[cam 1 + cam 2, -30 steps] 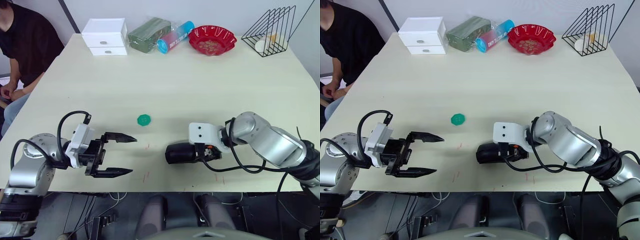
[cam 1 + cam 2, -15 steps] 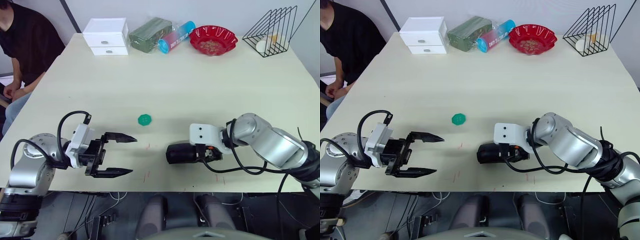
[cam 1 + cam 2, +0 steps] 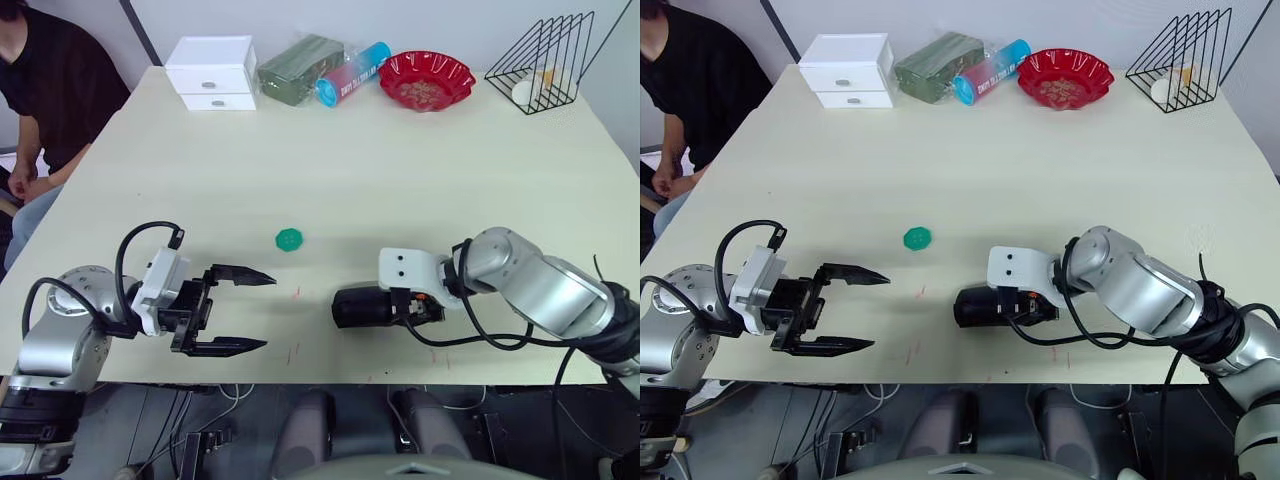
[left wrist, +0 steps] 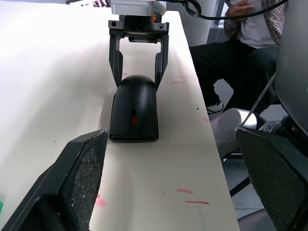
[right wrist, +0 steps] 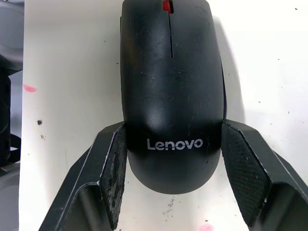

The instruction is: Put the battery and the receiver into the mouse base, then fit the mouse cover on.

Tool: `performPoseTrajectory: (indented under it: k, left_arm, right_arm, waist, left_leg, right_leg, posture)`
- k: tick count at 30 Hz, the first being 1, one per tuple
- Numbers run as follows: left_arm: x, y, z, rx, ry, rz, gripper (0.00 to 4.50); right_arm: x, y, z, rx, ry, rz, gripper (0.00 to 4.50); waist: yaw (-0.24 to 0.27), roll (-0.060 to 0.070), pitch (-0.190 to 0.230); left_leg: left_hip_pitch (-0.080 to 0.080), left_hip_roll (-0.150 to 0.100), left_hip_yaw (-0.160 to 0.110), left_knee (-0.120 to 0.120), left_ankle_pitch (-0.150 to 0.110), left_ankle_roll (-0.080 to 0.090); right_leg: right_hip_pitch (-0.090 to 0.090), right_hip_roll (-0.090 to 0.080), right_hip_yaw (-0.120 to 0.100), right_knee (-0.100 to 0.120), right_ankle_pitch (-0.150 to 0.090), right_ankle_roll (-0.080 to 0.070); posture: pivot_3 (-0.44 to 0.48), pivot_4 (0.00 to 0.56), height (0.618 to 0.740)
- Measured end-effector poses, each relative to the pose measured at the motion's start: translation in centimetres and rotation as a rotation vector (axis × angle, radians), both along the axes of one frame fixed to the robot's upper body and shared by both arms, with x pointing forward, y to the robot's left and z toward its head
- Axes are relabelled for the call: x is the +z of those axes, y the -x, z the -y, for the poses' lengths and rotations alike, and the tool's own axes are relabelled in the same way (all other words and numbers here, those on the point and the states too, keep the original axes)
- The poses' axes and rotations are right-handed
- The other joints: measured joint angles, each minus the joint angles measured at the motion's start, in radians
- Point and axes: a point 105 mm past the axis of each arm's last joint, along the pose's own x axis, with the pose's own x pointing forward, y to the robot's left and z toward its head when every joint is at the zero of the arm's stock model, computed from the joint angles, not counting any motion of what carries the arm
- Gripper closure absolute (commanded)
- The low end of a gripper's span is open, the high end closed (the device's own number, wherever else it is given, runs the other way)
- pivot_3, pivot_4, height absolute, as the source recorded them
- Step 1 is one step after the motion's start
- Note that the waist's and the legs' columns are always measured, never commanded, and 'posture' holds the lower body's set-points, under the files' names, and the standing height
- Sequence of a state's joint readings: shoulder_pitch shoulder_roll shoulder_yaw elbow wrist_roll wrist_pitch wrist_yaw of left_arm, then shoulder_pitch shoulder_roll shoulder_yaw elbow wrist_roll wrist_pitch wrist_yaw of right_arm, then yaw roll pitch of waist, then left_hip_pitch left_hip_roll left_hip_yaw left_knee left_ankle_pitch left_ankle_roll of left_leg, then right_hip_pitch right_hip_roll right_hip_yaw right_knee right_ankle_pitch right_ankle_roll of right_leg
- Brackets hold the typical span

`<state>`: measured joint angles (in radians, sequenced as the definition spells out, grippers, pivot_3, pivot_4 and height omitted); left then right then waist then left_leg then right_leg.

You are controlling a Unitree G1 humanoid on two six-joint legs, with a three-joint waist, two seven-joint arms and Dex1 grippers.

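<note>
The black mouse (image 3: 360, 306) lies near the table's front edge, right of centre. Its glossy mouse cover (image 5: 171, 86), marked Lenovo, sits on top of the mouse base (image 4: 134, 135), with the red scroll wheel (image 5: 166, 6) showing at the front. Battery and receiver are hidden. My right gripper (image 3: 385, 306) straddles the mouse's rear, its pads (image 5: 115, 163) pressed against both sides. My left gripper (image 3: 267, 312) hovers open and empty to the left of the mouse, pointing at it across a gap.
A green scalloped disc (image 3: 289, 239) lies at mid-table. Along the far edge stand a white drawer box (image 3: 210, 73), a green pack (image 3: 298, 68), a blue tube (image 3: 350, 73), a red bowl (image 3: 425, 78) and a wire rack (image 3: 545, 62). A person (image 3: 40, 90) sits at the left.
</note>
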<state>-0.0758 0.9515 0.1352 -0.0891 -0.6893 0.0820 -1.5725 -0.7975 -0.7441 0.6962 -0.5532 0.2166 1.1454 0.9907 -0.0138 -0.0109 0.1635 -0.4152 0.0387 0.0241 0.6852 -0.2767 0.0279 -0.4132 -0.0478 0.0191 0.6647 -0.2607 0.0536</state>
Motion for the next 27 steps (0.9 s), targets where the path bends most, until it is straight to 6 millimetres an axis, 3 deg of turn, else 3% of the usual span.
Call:
performPoseTrajectory:
  k: [27]
  left_arm:
    - [-0.38, 0.2, 0.41, -0.022, -0.002, -0.017, 0.0]
  right_arm:
    - [-0.08, -0.2, -0.59, 0.041, 0.025, 0.039, 2.14]
  waist:
    - [-0.004, 0.0, 0.0]
  left_leg:
    - [0.001, 0.0, 0.0, 0.0, 0.0, 0.0]
  right_leg:
    - [0.0, 0.001, 0.0, 0.002, 0.0, -0.001]
  posture:
    - [0.0, 0.15, 0.74]
